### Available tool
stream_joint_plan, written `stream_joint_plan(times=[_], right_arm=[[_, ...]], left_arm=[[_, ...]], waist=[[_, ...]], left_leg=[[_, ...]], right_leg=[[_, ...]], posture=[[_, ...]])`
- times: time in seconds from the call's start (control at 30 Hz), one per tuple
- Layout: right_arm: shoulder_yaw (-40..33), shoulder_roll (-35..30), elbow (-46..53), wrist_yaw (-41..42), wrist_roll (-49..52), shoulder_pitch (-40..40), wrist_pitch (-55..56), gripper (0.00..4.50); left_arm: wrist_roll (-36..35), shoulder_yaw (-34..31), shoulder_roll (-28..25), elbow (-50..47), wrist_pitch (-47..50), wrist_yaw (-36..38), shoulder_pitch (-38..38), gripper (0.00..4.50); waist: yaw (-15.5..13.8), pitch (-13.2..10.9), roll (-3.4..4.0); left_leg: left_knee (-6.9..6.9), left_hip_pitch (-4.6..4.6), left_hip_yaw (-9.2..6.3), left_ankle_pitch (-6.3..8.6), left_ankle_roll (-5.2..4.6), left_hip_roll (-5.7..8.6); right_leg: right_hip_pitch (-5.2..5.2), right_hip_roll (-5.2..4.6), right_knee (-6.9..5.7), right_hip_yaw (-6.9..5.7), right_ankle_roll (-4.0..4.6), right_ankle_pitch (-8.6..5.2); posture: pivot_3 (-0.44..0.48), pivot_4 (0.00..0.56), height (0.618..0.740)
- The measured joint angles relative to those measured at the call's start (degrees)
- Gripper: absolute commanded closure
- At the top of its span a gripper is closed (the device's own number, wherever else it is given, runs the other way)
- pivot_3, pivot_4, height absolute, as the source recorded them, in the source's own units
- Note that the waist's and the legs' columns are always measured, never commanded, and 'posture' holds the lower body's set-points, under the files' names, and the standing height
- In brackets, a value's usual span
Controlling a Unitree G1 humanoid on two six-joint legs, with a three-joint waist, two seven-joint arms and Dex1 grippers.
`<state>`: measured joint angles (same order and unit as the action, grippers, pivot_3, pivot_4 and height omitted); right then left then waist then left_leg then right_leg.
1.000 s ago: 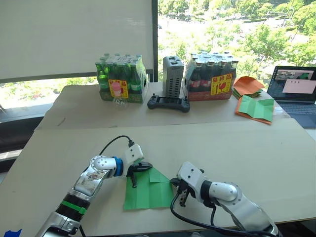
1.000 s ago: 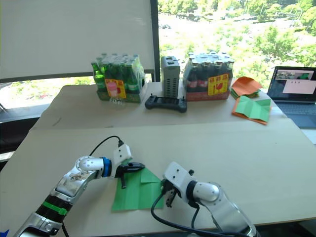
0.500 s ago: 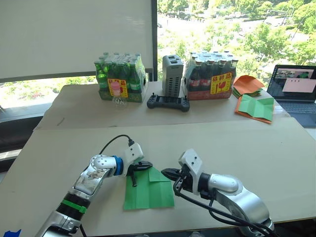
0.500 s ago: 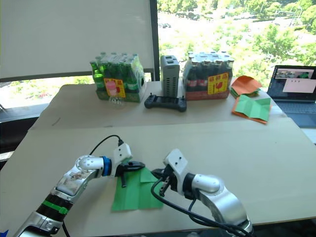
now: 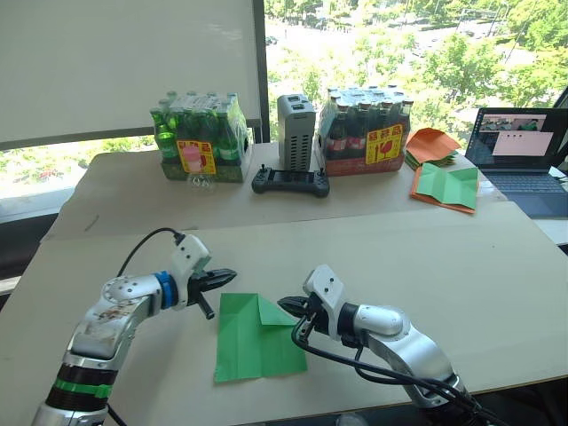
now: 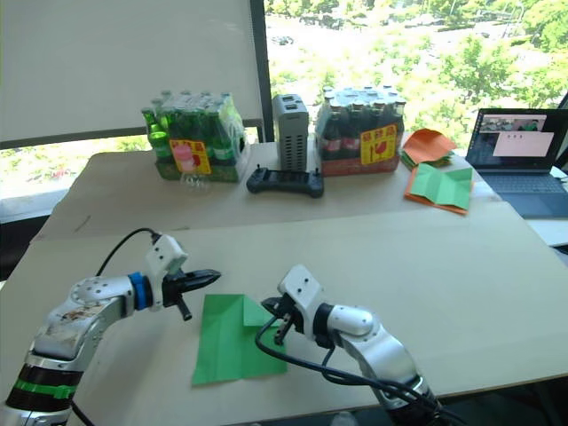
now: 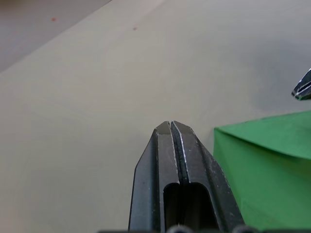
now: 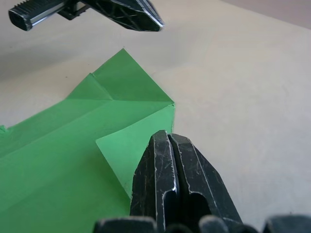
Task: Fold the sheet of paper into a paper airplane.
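The thin bright green sheet of paper (image 5: pixel 257 337) is seen lying flat on the pale wooden table (image 5: pixel 461 266), at about 6 o'clock on its near half, between the two arms. Only an early part of the folding appears to be done: a corner at the sheet's far edge is turned in as a small triangular flap, and the same small flap is visible near the right gripper in the right wrist view, with crease lines across the rest. No pointed nose and no wings are formed yet, so most of the work is judged to remain: the matching corner fold, the centre fold and the wing folds.

The left gripper (image 5: pixel 224 276) is held just off the sheet's 10 o'clock corner, apart from the paper, with its two black fingers pressed together on nothing. The right gripper (image 5: pixel 287 305) is placed at the sheet's 2 o'clock edge, its fingers likewise clenched with nothing between them, the tips at the small flap; whether they press on it cannot be told.

At 1 o'clock on the far table, a green sheet edged with orange (image 5: pixel 445 185) is left untouched.
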<state>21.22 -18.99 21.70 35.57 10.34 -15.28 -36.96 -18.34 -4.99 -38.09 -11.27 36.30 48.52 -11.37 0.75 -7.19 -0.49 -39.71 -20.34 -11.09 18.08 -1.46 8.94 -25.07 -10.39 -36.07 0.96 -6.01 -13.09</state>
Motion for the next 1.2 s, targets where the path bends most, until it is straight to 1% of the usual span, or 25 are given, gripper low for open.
stream_joint_plan(times=[0.2,0.3,0.37,0.43,0.47,0.57,0.7,0.97,1.2], right_arm=[[0.8,-0.6,-0.4,1.6,0.0,-0.2,1.6,4.46],[0.8,-1.1,-0.4,2.2,0.0,-0.2,1.6,4.46],[0.9,-1.3,-0.2,2.6,0.0,-0.1,1.6,4.50],[1.0,-1.4,-0.1,2.7,-0.1,-0.1,1.6,4.50],[1.2,-1.4,-0.1,2.8,-0.1,-0.1,1.9,4.50],[2.2,-1.0,-0.5,2.7,-0.6,-0.3,2.5,4.50],[4.7,-0.5,-4.2,2.7,-2.7,-1.2,3.2,4.50],[5.5,-0.2,-7.1,2.6,-5.0,-1.8,4.4,4.50],[5.7,-0.2,-7.2,2.6,-5.6,-2.0,4.0,4.50]], left_arm=[[-0.4,-0.6,0.1,0.2,0.0,-1.3,3.3,4.50],[-3.5,-1.7,1.9,-1.2,1.4,-1.6,3.9,4.50],[-7.5,-4.1,3.5,-1.6,3.7,-1.7,4.9,3.89],[-11.1,-6.3,4.2,-2.1,6.2,-1.8,6.0,3.38],[-12.9,-7.4,4.4,-2.9,7.6,-1.8,7.0,3.02],[-15.6,-8.2,4.4,-4.2,10.6,-2.6,9.4,2.04],[-19.9,-10.2,4.9,-7.0,13.8,-4.4,11.6,2.04],[-22.4,-10.2,5.6,-9.7,14.9,-7.4,13.1,2.04],[-24.9,-10.1,5.5,-12.8,15.0,-7.5,14.8,2.04]], waist=[[-0.8,0.0,-0.01],[-0.8,0.0,-0.01],[-0.6,0.0,-0.01],[-0.4,0.0,-0.01],[-0.2,0.0,-0.01],[-0.1,0.0,-0.01],[-0.1,0.0,-0.01],[-0.2,0.0,-0.01],[-0.3,0.0,-0.01]], left_leg=[[-0.05,0.00,0.00,0.00,0.00,0.02],[-0.03,0.00,0.01,0.01,0.01,0.00],[-0.03,0.00,0.02,0.01,0.02,-0.02],[-0.02,0.00,0.02,0.02,0.02,-0.04],[-0.02,0.00,0.02,0.02,0.03,-0.05],[-0.02,0.01,0.03,0.02,0.03,-0.04],[-0.04,0.01,0.05,0.02,0.03,-0.03],[-0.03,0.04,0.08,0.03,0.04,-0.05],[-0.04,0.09,0.10,0.03,0.04,-0.06]], right_leg=[[0.04,-0.02,0.00,-0.01,0.02,0.02],[0.02,-0.01,0.00,0.00,0.02,0.02],[0.01,0.01,-0.01,0.00,0.03,0.02],[-0.01,0.01,-0.02,0.00,0.03,0.02],[-0.01,0.01,-0.03,0.00,0.03,0.02],[0.01,0.01,-0.01,0.00,0.03,0.02],[0.01,0.01,-0.02,0.02,0.04,0.02],[0.03,0.01,-0.02,0.02,0.05,0.03],[0.07,0.02,-0.02,0.04,0.07,0.04]], posture=[[0.000,0.150,0.728],[0.000,0.150,0.728],[0.000,0.150,0.728],[0.000,0.150,0.728],[0.000,0.150,0.728],[0.000,0.150,0.728],[0.000,0.150,0.728],[0.000,0.150,0.728],[0.000,0.150,0.728]])
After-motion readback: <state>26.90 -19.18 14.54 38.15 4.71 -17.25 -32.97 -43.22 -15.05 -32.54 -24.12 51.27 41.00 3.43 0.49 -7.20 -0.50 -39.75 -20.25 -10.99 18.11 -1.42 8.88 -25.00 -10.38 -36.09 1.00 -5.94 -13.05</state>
